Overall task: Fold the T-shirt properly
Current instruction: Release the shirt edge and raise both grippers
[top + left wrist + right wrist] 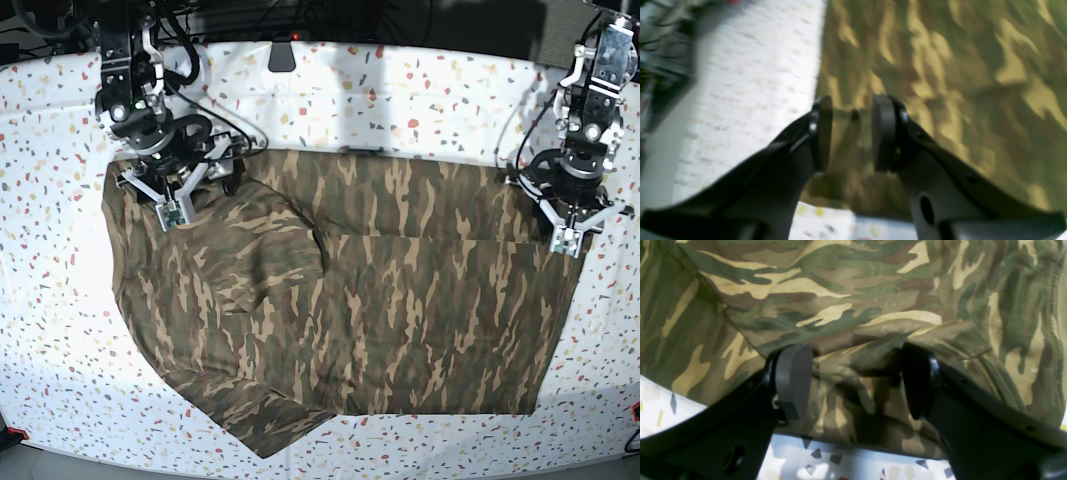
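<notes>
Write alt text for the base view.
A camouflage T-shirt lies spread on a white speckled cloth, one sleeve folded inward. The right hand is at its far left corner and the left hand at its far right edge.

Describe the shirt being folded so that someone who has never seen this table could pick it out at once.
Start from the white speckled cloth that covers the whole table. Spread across its middle, between the two arms, lies the T-shirt, a large short-sleeved one with a sleeve pointing toward the near edge. Its camouflage print of olive, brown and tan streaks sets it apart from the pale, confetti-dotted cloth beneath.
</notes>
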`<control>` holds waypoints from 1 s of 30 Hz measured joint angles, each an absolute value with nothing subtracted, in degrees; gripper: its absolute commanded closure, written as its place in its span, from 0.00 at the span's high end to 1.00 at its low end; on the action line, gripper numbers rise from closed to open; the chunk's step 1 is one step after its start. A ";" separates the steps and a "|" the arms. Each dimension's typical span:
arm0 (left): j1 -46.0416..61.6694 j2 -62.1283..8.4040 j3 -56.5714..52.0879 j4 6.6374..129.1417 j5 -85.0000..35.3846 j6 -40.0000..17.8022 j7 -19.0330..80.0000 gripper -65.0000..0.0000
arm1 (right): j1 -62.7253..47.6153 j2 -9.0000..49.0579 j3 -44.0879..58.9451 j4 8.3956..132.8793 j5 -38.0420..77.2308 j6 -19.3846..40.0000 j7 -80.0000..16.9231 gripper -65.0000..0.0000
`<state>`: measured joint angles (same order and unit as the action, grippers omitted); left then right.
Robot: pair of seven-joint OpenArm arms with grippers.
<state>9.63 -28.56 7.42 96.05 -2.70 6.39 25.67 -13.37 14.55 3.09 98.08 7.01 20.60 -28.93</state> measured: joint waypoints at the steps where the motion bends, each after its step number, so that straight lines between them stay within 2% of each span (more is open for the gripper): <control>1: 9.69 -28.56 7.42 96.05 -4.05 5.34 25.45 0.29 | -13.32 14.57 3.14 98.08 7.01 20.60 -28.45 0.64; 4: 9.45 -28.56 7.42 94.63 -5.41 4.23 20.93 0.29 | -11.94 14.46 3.14 98.08 7.03 20.58 -28.40 0.64; 9: 8.82 -28.56 7.20 84.29 -5.37 4.40 19.25 0.29 | -10.70 14.59 3.25 98.08 7.01 20.60 -28.16 0.64; 13: 8.82 -27.35 7.11 79.15 -9.96 4.67 16.29 0.29 | -11.11 14.46 3.22 97.95 5.50 20.60 -28.40 0.64; 17: 8.54 -24.49 6.72 76.90 -9.52 4.67 13.78 0.29 | -11.05 14.59 3.25 94.96 3.16 20.60 -28.40 0.64; 21: 8.14 -23.03 6.31 76.95 -8.47 3.16 16.12 0.29 | -10.98 14.48 3.25 91.05 3.57 21.54 -29.04 0.64; 26: 8.12 -23.49 5.78 77.28 -14.96 -0.12 18.17 0.20 | -14.09 15.07 3.31 92.23 6.57 22.76 -29.69 0.64; 30: 10.85 -23.77 5.58 77.91 -19.99 -3.60 15.27 0.11 | -18.06 15.88 3.33 95.26 7.27 23.03 -29.95 0.64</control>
<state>10.85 -23.77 5.58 77.91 -19.99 -3.60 15.27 -18.06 15.88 3.33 95.26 7.27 23.03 -29.95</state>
